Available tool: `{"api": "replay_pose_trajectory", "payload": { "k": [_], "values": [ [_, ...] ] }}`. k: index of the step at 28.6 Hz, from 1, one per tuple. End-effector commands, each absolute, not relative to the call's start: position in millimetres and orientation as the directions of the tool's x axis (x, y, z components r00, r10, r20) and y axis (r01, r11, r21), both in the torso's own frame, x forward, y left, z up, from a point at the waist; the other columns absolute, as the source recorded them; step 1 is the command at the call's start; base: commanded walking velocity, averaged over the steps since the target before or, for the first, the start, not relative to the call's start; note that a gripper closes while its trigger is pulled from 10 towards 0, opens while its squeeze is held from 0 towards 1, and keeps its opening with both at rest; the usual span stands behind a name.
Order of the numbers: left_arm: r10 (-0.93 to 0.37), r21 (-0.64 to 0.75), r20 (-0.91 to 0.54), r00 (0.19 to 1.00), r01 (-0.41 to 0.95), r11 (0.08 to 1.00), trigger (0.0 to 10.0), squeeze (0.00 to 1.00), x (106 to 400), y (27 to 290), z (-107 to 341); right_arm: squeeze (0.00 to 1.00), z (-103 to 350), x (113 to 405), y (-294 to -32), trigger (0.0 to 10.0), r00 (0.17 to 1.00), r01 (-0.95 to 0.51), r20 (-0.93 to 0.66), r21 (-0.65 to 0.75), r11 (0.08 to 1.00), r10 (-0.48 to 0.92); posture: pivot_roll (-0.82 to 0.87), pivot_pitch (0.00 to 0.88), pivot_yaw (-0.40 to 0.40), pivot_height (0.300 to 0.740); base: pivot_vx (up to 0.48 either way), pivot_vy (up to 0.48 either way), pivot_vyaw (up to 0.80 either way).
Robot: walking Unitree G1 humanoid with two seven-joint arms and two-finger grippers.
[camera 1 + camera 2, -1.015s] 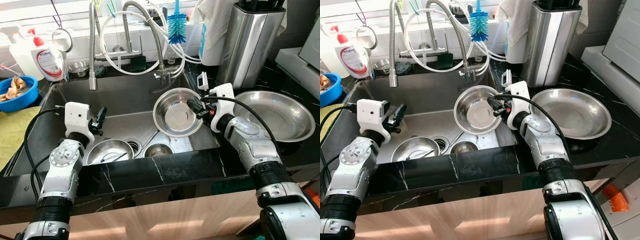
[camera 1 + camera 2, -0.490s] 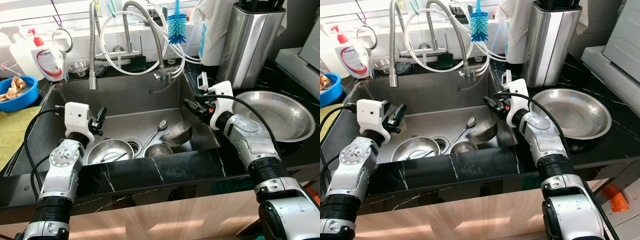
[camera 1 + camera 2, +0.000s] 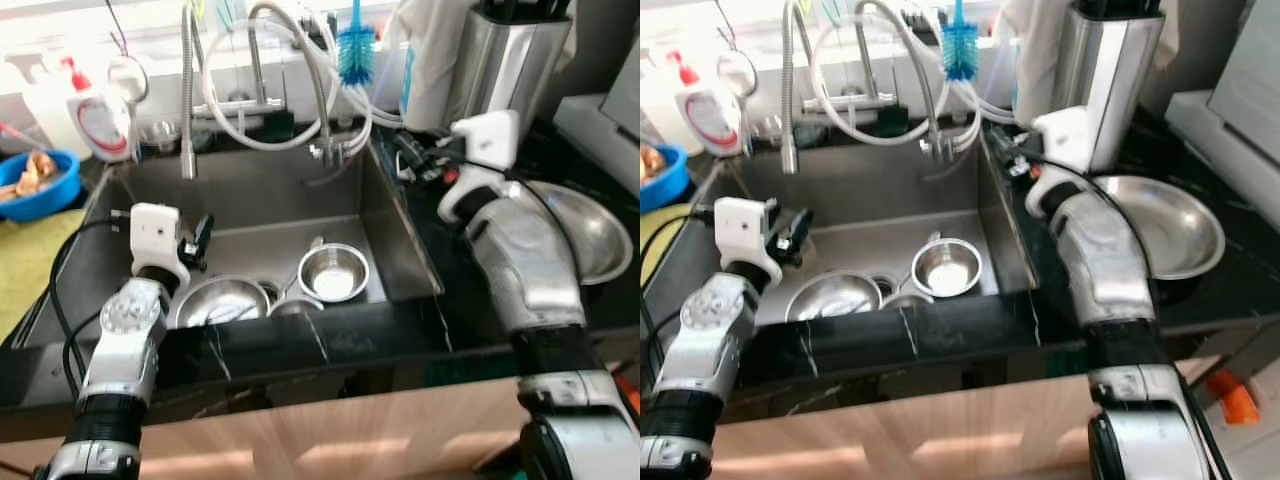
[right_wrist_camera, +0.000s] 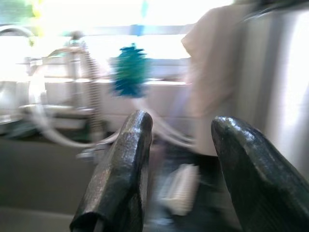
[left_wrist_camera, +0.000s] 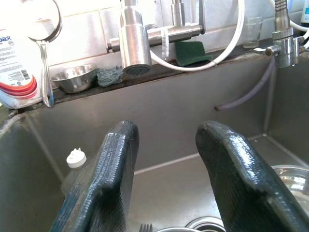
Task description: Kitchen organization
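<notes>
Hovering my right gripper (image 3: pixel 412 158) spread and empty above the sink (image 3: pixel 385 235) rim, I judge it free to fetch more. The bowl (image 3: pixel 333 272) sits upright inside the sink beside the drain; my left gripper (image 3: pixel 200 240) hangs spread, empty, over the sink's near-left corner.

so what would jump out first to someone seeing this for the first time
Probably the steel sink in the middle, with shiny metal bowls clustered by its drain under looping white hoses. Next, the right claw, open and raised over the sink's right rim, and the big steel pan on the black counter beside it.

Silver arms, white wrist housings, black cables, textured black gripper fingers (image 5: pixel 104 186).
</notes>
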State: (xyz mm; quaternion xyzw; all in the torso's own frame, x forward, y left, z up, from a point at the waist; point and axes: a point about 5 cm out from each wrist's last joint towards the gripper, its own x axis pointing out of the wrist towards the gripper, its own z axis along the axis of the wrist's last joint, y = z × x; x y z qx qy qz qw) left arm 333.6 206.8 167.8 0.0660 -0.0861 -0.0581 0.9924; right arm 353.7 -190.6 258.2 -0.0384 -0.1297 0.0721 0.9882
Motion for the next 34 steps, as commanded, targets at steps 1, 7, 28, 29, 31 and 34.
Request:
{"api": "replay_pose_trajectory", "payload": {
  "k": [1,7,28,29,31,34],
  "values": [
    [-0.138,0.148,0.157,0.978,0.115,0.982,10.0,0.00,334.0,208.6,168.9,0.00,265.5,342.7,-204.4,10.0,0.962,-0.038,0.266,-0.066,0.997,0.054,-0.07,0.000,0.054,0.740,0.000,0.000,0.00],
    [-0.232,0.148,0.095,0.968,0.217,0.965,10.0,0.00,337.2,210.7,168.6,0.00,264.1,310.2,-251.8,10.0,0.952,0.244,0.209,-0.072,0.967,-0.225,-0.08,0.000,0.056,0.740,0.000,0.000,0.00],
    [-0.350,0.158,0.050,0.935,0.339,0.927,10.0,0.00,335.9,206.8,167.4,0.00,203.7,256.1,-306.2,10.0,0.718,0.693,-0.249,0.346,0.633,-0.650,-0.09,0.000,0.058,0.740,0.000,0.000,0.00],
    [-0.349,0.159,0.050,0.936,0.338,0.928,10.0,0.00,336.0,207.2,167.5,0.00,203.8,256.0,-306.1,10.0,0.717,0.694,-0.252,0.345,0.632,-0.650,-0.09,0.000,0.058,0.740,0.000,0.000,0.00],
    [-0.349,0.161,0.049,0.936,0.337,0.928,10.0,0.00,336.0,207.8,167.9,0.00,203.1,257.1,-304.4,10.0,0.726,0.685,-0.266,0.364,0.631,-0.635,-0.09,0.000,0.059,0.740,0.000,0.000,0.00],
    [-0.349,0.162,0.050,0.936,0.337,0.928,10.0,0.00,336.1,207.9,168.2,0.00,203.3,259.6,-302.5,10.0,0.743,0.666,-0.268,0.385,0.639,-0.613,-0.08,0.000,0.057,0.740,0.000,0.000,0.00]
  ]
}}
